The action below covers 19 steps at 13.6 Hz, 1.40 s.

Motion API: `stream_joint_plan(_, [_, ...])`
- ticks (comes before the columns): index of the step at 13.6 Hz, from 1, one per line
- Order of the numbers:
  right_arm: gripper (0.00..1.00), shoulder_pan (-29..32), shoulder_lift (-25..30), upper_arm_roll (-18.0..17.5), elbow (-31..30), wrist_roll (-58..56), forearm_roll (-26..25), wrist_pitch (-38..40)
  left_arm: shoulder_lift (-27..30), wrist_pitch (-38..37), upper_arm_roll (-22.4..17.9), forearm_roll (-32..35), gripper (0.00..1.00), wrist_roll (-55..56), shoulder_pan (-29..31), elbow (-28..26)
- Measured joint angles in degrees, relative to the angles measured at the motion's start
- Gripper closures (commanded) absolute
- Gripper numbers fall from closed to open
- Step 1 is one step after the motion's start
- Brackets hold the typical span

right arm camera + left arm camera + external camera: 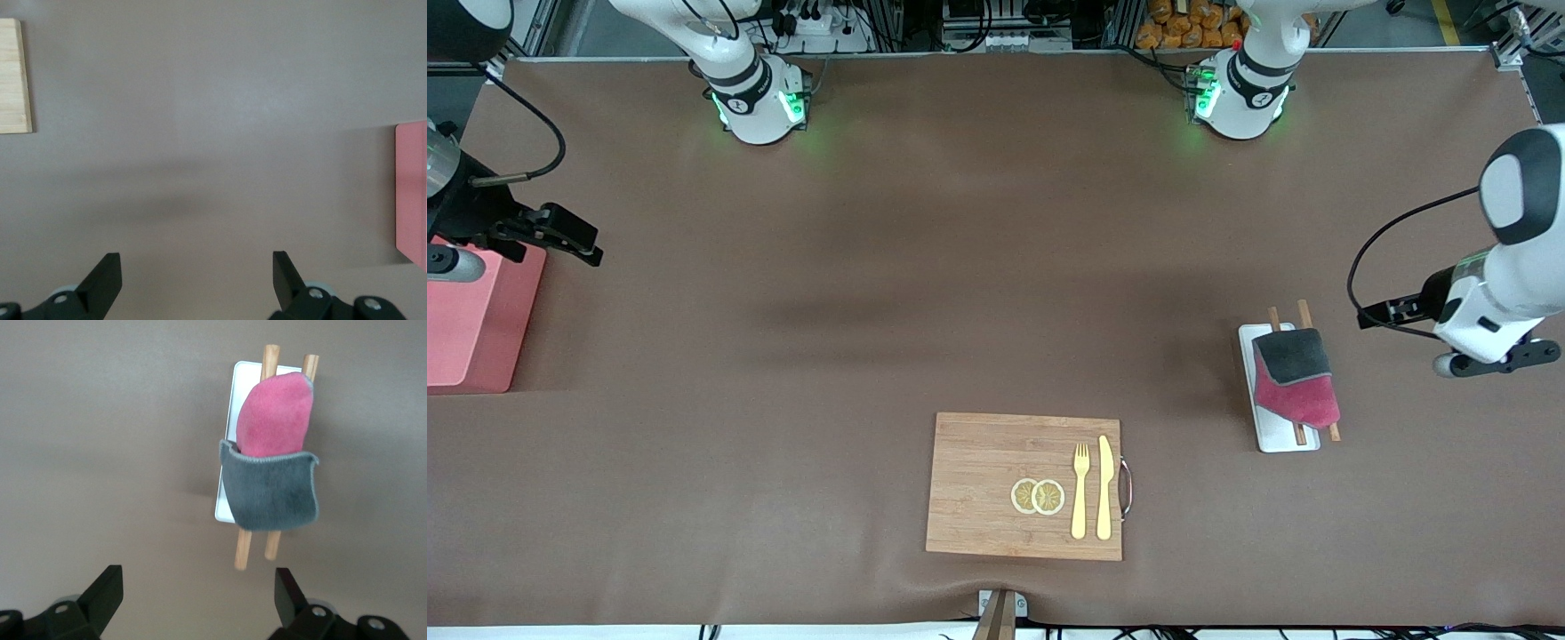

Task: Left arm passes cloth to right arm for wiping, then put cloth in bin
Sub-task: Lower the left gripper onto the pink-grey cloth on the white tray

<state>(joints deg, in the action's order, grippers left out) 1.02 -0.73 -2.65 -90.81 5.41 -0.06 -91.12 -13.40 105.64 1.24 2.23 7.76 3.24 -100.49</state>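
The cloth [1294, 378], crimson-pink with a dark grey part, lies draped over a white tray [1272, 440] and its chopsticks [1303, 311] toward the left arm's end of the table. In the left wrist view the cloth [273, 453] lies ahead of my open left gripper [198, 590]. That left gripper [1369, 316] hangs in the air beside the tray, holding nothing. The pink bin [471, 329] stands at the right arm's end of the table. My right gripper [591, 249] hovers beside the bin's [410, 193] edge, open and empty [197, 270].
A wooden board [978, 462] lies near the table's front edge, carrying two lemon slices [1038, 496], a yellow fork [1080, 489] and a yellow knife [1105, 487]. A corner of the board [13, 77] shows in the right wrist view. Brown table surface spreads between the arms.
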Motion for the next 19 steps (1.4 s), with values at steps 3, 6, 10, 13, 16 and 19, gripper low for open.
stream_joint_plan(3, [0.0,0.0,-0.2,0.0,-0.1,0.0,0.0,1.1,-3.6,5.1,0.1,0.0,0.1,-1.6,0.0,-0.8])
stream_joint_plan(6, [0.0,0.0,-0.3,-0.1,-0.1,0.0,-0.1,2.0,-7.3,8.8,0.1,-0.1,0.23,-2.2,0.4,-0.9])
stream_joint_plan(10, [0.0,0.1,-1.5,0.1,-0.1,0.0,-0.4,2.8,-8.6,9.6,0.7,-2.8,0.37,-2.2,0.4,-0.8])
stream_joint_plan(13, [0.0,0.1,-1.8,0.0,0.3,0.0,-0.6,2.9,-8.8,9.7,1.3,-3.3,0.43,-2.2,0.1,-0.8])
stream_joint_plan(16, [0.0,0.1,-1.8,0.0,1.6,0.0,-0.6,2.9,-9.7,10.4,1.5,-3.5,0.48,-2.1,0.1,-0.8])
stream_joint_plan(19, [0.0,0.1,-1.8,0.0,1.7,0.5,-0.6,2.9,-10.1,10.8,1.5,-3.6,0.54,-1.9,0.1,-0.8])
